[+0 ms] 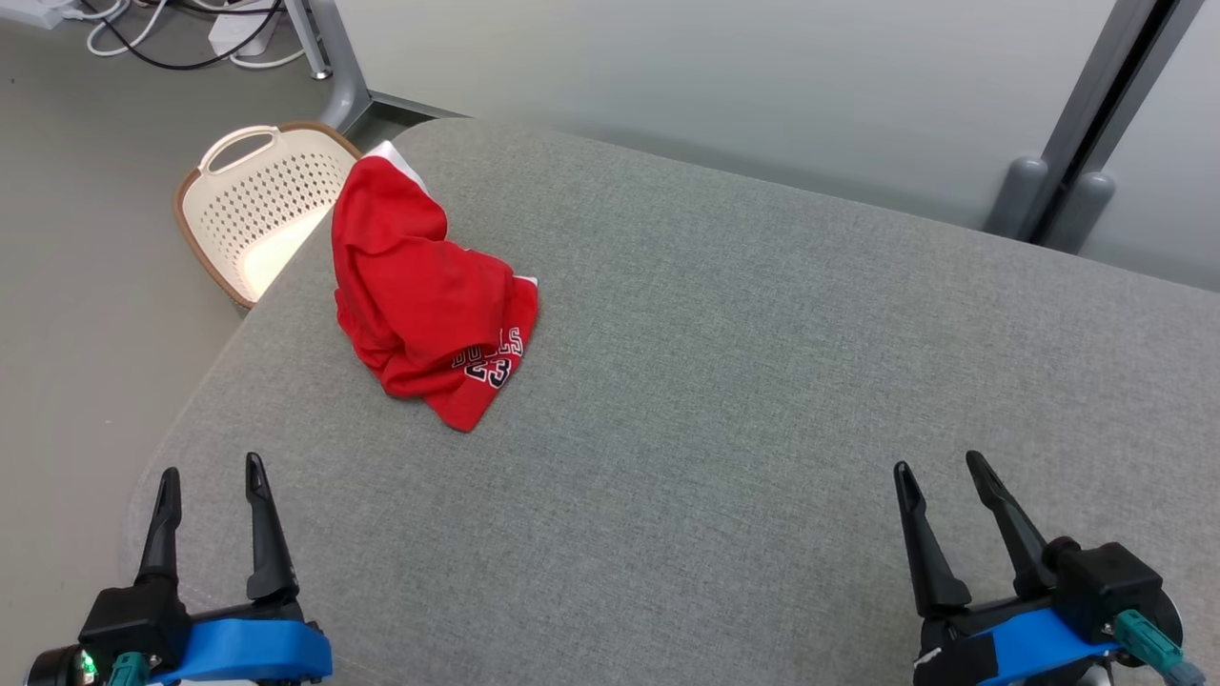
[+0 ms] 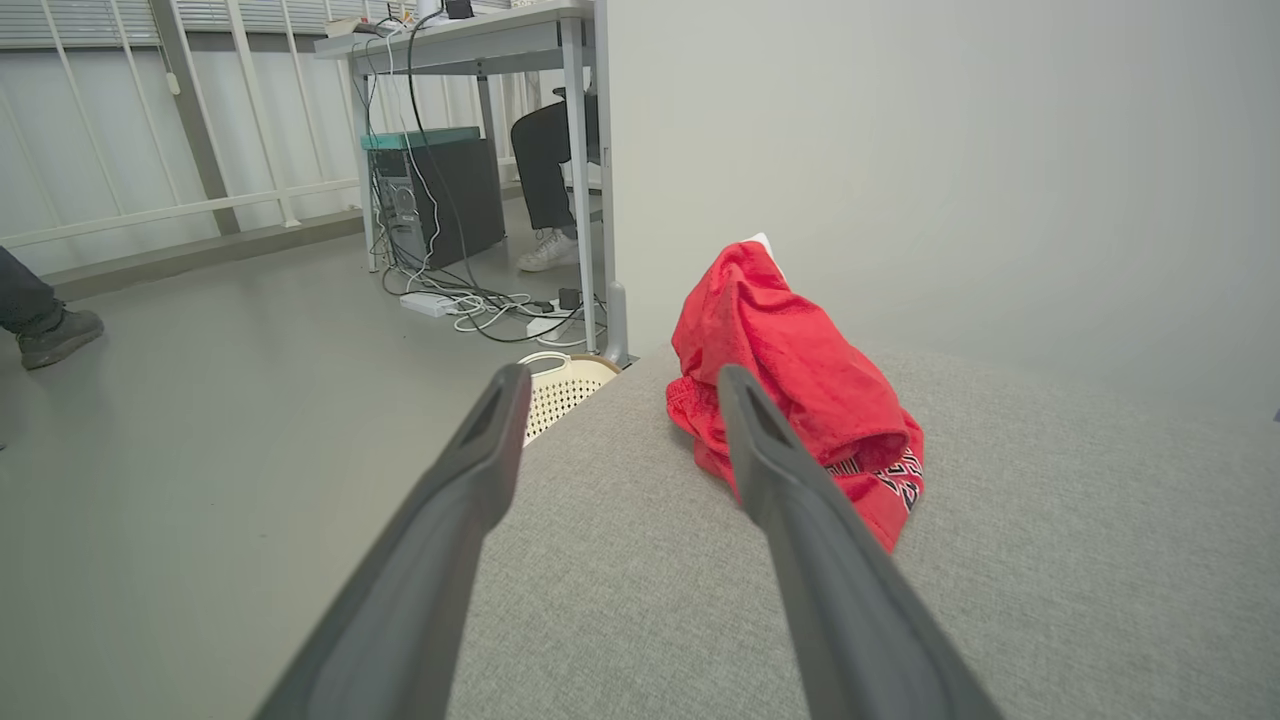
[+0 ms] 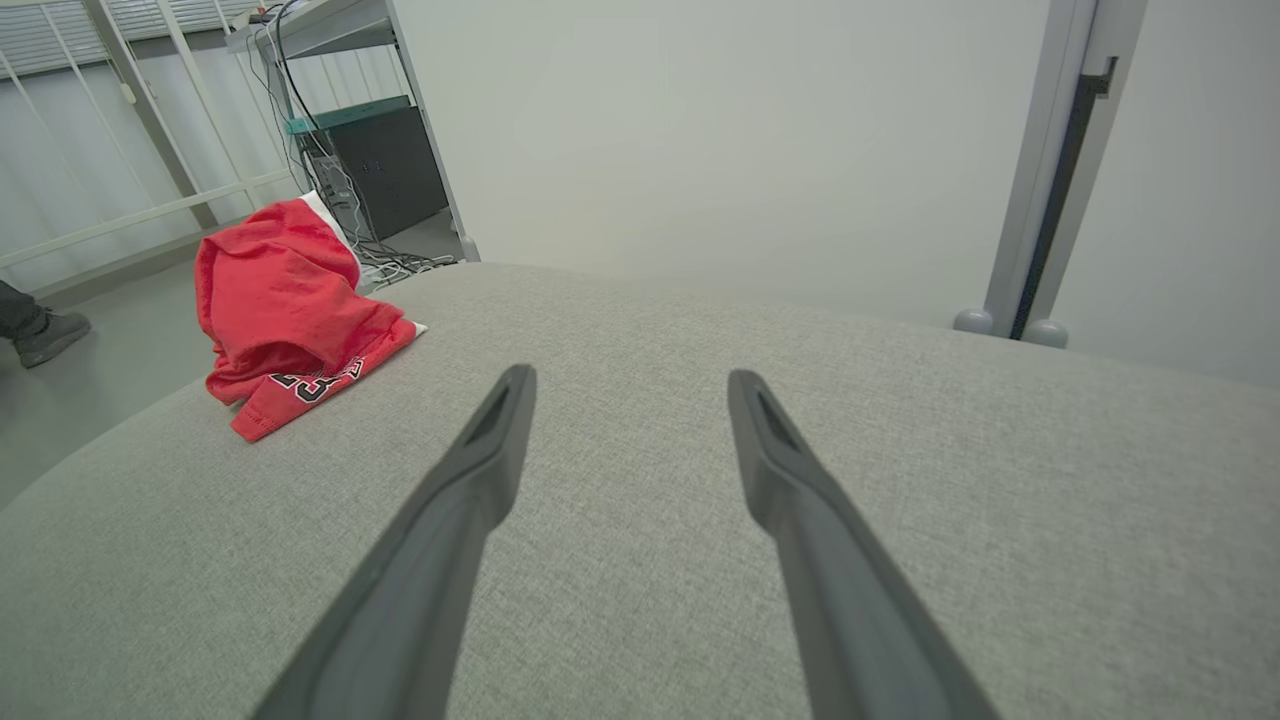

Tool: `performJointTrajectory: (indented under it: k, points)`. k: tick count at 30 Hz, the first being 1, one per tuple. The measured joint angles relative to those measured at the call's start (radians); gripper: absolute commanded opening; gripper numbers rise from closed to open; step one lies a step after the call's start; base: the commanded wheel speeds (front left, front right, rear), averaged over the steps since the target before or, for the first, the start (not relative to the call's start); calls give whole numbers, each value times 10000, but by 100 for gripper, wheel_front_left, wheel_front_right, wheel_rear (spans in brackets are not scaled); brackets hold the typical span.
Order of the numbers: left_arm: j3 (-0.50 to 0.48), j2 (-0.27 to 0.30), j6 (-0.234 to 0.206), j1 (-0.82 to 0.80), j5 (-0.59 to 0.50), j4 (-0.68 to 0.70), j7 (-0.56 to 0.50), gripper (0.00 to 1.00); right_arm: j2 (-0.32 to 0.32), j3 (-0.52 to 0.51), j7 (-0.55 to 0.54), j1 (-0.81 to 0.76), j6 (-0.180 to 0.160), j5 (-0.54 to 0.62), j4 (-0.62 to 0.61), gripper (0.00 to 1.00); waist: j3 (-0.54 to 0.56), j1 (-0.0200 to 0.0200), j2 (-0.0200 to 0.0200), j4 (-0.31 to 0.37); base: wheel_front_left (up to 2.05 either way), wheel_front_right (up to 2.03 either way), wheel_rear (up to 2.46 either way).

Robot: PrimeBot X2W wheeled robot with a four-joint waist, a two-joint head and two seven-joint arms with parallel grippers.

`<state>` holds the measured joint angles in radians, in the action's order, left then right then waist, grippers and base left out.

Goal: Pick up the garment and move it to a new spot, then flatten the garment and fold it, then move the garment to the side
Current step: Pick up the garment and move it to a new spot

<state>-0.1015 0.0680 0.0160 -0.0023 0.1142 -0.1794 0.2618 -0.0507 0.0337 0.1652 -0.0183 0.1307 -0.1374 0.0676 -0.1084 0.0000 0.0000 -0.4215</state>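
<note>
A red garment (image 1: 419, 291) with black-and-white lettering lies crumpled in a heap near the far left edge of the grey padded surface (image 1: 724, 381). In the left wrist view the garment (image 2: 790, 370) rises just beyond the right finger; in the right wrist view the garment (image 3: 285, 310) sits far off to the left. My left gripper (image 1: 212, 472) stands open at the lower left, well short of the heap, nothing between its fingers. My right gripper (image 1: 939, 467) stands open at the lower right, far from the garment, over bare cushion.
A cream perforated basket (image 1: 257, 205) stands on the floor just left of the surface, beside the garment. Cables and a desk (image 2: 470, 40) lie beyond. A person's shoe (image 2: 60, 335) shows on the floor at left. A grey post (image 1: 1087, 114) rises at the back right.
</note>
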Motion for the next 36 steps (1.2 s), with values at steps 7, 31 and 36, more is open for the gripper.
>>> performJointTrajectory:
  k: [7,31,36]
  points:
    - [-121,-23,-52,-17,102,-58,0,100,2,86,-73,79,0,115,-75,100,-88,0,0,352,0,0,0]
    - [-1528,2531,382,-6180,903,-3582,-447,100,-263,-100,-558,1417,0,922,-1724,100,-2926,2,0,2689,0,0,0]
    - [-1494,3150,708,-6878,1131,-5137,-1285,100,-307,-182,-585,1572,0,965,-1958,100,-3564,2,0,3090,0,0,0]
